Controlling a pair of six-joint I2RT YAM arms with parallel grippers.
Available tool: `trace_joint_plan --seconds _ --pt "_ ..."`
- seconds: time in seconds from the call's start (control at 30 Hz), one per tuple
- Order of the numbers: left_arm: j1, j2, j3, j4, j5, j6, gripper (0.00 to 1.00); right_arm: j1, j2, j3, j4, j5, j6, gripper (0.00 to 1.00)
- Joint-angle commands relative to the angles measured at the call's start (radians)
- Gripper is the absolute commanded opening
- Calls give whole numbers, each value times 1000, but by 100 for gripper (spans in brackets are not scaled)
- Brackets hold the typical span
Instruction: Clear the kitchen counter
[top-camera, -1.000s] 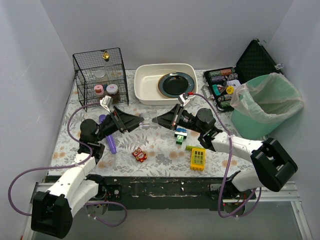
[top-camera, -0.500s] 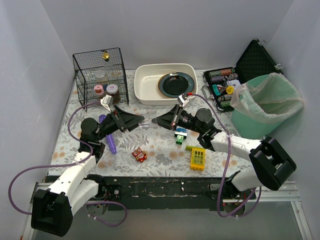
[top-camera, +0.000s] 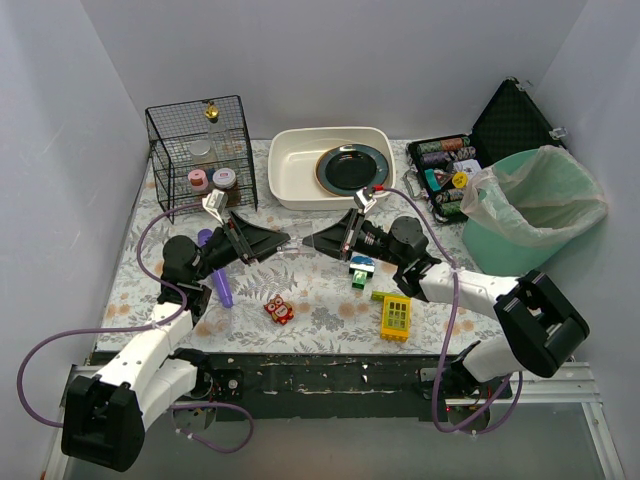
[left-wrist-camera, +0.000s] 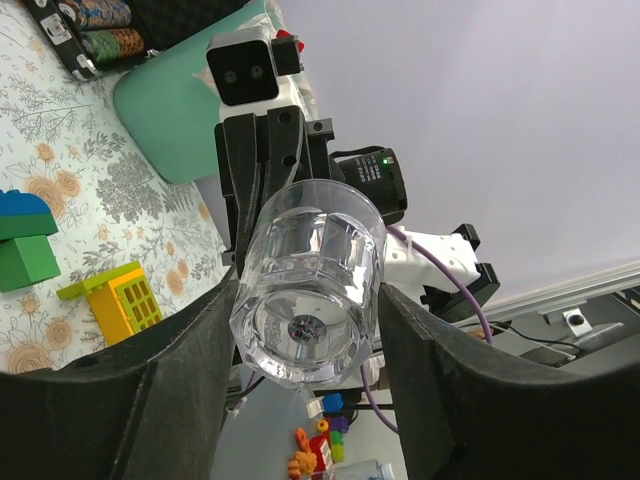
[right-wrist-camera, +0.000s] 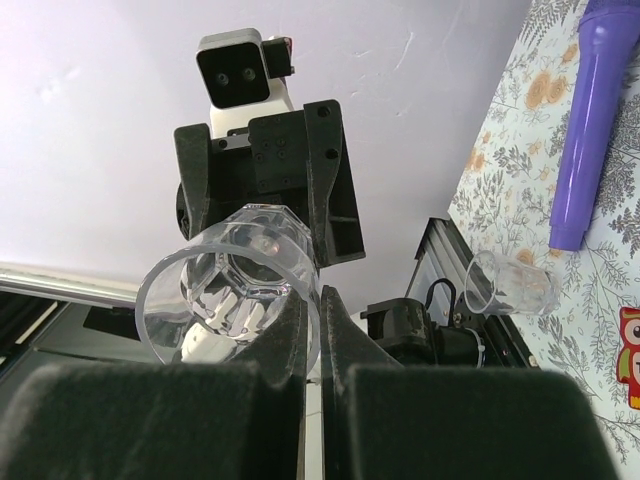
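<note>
Left tool (top-camera: 283, 241) gripped a clear glass (top-camera: 296, 243) around its body, holding it sideways in the air over the middle of the table (top-camera: 320, 285). Right tool (top-camera: 309, 241) was narrow, pinching the glass rim. The table lay under both arms and carried a purple marker (top-camera: 221, 286), owl toy (top-camera: 279, 310), yellow block (top-camera: 396, 318) and second glass (right-wrist-camera: 510, 285).

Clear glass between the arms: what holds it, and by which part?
Both grippers. The left gripper has its jaws around the base end of the clear glass; the right gripper pinches the rim wall, one jaw inside, one outside.
</note>
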Motion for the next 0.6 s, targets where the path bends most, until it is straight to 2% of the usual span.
trace_joint_plan --seconds 0.0,0.07,0.2,0.27,0.4,0.57 --pt "-7 -8 29 22 -11 -198 52 -1 15 33 86 -17 15 1" --pt "-7 -11 29 22 -15 -198 42 -1 17 32 91 -22 15 1" --pt "-8 -8 38 17 -24 -193 11 -3 20 29 100 -36 15 3" --pt "-7 -2 50 8 -26 -184 0 -4 20 26 98 -40 18 16" --pt "-8 14 93 -35 -30 -142 0 -27 0 16 76 -52 14 40" --pt "-5 49 146 -67 -46 -106 0 -125 -112 -36 -67 -63 -48 45"
